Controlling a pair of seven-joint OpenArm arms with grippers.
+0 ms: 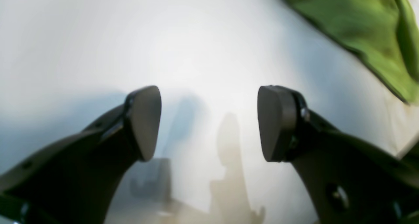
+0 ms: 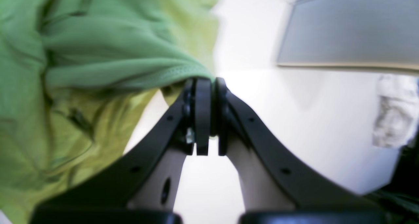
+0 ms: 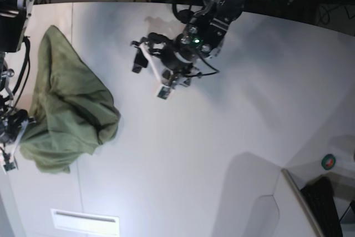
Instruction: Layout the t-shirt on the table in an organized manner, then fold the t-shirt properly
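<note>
Right gripper (image 2: 207,86) jaws clamped on a hem of the t-shirt (image 3: 66,115), bunched at its edge of the surface (image 3: 222,154). Left gripper (image 3: 148,67) jaws apart, empty, well apart from the cloth, so the right arm is nearer

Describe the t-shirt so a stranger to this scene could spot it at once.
Start with the big white table and look to its left side in the base view. There lies the t-shirt, a rumpled olive-green heap, with the right gripper shut on its edge. It is the only cloth and the biggest green thing on the table.
</note>
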